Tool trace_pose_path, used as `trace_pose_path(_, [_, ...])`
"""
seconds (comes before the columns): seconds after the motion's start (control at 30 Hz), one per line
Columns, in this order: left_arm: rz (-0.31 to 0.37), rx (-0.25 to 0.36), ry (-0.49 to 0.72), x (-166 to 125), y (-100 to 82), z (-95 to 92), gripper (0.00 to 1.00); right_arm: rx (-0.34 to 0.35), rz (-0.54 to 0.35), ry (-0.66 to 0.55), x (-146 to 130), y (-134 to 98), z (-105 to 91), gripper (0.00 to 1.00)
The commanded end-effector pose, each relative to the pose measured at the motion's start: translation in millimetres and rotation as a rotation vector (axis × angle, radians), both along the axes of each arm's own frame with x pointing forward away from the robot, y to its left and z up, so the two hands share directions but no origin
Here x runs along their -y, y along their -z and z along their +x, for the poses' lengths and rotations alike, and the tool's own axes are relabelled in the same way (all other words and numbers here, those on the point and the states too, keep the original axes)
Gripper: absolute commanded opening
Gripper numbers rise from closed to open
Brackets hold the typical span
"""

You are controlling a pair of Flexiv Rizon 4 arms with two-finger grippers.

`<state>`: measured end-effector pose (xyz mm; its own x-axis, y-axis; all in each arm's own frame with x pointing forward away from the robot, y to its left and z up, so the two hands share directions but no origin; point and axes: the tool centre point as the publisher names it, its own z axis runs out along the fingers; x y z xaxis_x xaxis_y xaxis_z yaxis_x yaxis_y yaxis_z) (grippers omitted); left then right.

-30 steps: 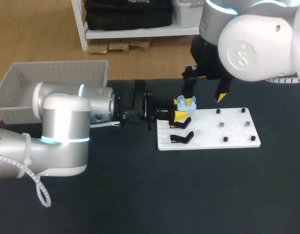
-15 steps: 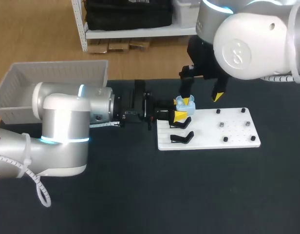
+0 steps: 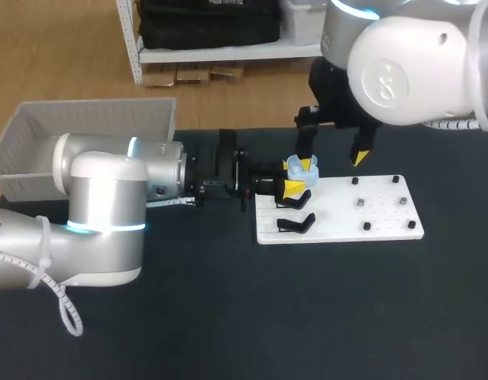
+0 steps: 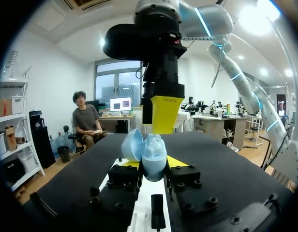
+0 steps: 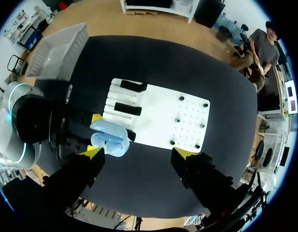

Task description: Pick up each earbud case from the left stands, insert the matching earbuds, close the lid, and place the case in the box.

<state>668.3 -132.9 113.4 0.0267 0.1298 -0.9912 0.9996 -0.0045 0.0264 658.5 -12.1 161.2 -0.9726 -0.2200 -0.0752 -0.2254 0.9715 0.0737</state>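
We hold the case [image 4: 154, 155] pinched between the fingers of our left gripper [image 4: 154, 164], lid [image 4: 131, 145] swung open and facing up, probably so that our right gripper [image 3: 333, 153], hanging just above it with fingers spread wide and empty, can push the lid shut.

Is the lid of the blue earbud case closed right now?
No, the earbud case held in the left gripper has its lid swung open to one side.

This is a robotics lab bench. A silver-white left robot arm [image 3: 101, 206] and a silver-white right robot arm [image 3: 410, 63] reach over a black-topped table [image 3: 228, 317]. A white drilled fixture plate [image 3: 386, 218] lies on it, with a grey plastic bin [image 3: 85, 119] at its far left corner.
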Motion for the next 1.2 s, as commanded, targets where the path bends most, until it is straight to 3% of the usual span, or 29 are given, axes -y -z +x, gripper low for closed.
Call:
trace_pose_path(0.03, [-0.003,0.002,-0.004,1,0.9,-0.3,0.0,0.006,0.002,0.003,1,-1,-6.2,0.91])
trace_pose_path(0.3, [-0.003,0.002,-0.004,1,0.9,-0.3,0.0,0.019,0.014,-0.001,1,-7,-5.8,0.91])
trace_pose_path(0.4, [-0.003,0.002,-0.004,1,0.9,-0.3,0.0,0.024,0.019,-0.005,-1,-11,-1.6,0.98])
trace_pose_path(0.7, [-0.003,0.002,-0.004,1,0.9,-0.3,0.0,0.041,0.015,0.004,-2,-20,30.9,1.0])
trace_pose_path(1.0, [-0.003,0.002,-0.004,1,0.9,-0.3,0.0,0.01,0.001,0.039,4,-12,62.0,1.0])
trace_pose_path(1.2, [-0.003,0.002,-0.004,1,0.9,-0.3,0.0,-0.03,0.003,0.055,5,2,70.6,1.0])
